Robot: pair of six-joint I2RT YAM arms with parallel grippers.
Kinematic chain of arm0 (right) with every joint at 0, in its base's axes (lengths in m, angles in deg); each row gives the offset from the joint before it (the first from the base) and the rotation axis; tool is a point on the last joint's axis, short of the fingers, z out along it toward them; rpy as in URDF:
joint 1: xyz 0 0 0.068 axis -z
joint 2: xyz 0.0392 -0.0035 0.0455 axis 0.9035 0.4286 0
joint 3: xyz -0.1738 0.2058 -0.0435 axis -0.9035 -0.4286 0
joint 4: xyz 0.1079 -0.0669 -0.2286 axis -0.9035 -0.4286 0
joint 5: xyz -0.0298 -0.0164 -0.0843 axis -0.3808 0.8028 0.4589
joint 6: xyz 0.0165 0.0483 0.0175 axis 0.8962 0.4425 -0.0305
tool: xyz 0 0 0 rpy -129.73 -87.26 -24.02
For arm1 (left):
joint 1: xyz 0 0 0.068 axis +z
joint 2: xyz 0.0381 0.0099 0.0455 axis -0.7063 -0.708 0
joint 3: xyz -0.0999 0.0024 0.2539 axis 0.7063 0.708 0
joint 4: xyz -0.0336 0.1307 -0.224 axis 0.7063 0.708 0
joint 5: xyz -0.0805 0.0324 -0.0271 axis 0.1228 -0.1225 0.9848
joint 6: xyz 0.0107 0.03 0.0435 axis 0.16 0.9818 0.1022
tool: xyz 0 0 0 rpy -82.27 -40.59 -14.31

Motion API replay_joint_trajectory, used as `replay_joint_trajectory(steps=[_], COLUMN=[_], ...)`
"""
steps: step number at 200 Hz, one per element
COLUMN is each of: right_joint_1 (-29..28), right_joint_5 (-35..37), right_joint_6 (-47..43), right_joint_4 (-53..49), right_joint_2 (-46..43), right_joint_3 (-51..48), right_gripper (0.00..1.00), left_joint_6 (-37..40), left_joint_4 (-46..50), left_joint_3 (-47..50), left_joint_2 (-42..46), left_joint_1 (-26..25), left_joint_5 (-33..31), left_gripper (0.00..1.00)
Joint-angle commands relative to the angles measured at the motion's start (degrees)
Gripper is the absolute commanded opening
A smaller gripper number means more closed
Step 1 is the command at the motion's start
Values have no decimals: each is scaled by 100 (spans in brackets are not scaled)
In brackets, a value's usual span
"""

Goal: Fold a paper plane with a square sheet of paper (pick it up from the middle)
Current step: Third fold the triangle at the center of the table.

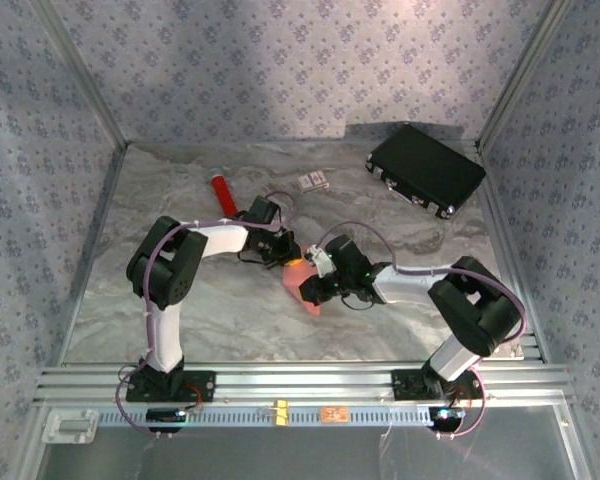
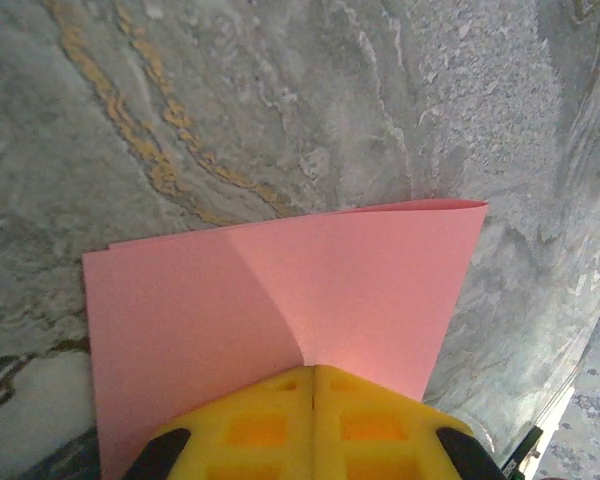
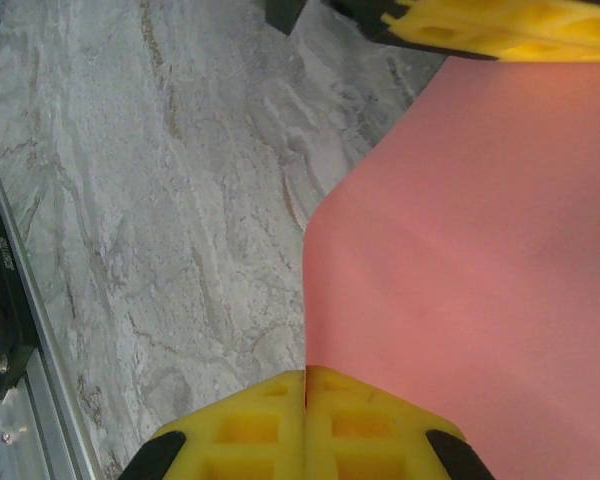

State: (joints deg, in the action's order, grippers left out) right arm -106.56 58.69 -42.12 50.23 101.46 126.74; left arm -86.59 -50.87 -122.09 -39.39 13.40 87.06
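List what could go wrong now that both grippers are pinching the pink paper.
1. Tearing: the left gripper and right gripper are both shut on the same thin pink sheet; if the arms pull apart, it could rip.
2. Stray crease: the sheet bows between the two grips, so pressing it now may fold it off-line.
3. Slip: the right gripper's pinch sits right at the sheet's edge, so that side could slide free.
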Motion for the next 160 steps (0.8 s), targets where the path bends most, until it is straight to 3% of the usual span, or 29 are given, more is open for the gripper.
replay_joint_trajectory(steps=[1,160], right_joint_1=[142,396], right_joint_5=[-133,473], right_joint_6=[72,-151], right_joint_4=[65,-887], right_joint_2=[135,282], right_joint_3=[3,394], right_gripper=[4,4], left_joint_6=[177,11], left_joint_4=[421,294], left_joint_3=[14,116], left_joint_2=[-158,-52], left_joint_1=[-44,-45], left_joint_5=[-165,-194], left_gripper=[4,4])
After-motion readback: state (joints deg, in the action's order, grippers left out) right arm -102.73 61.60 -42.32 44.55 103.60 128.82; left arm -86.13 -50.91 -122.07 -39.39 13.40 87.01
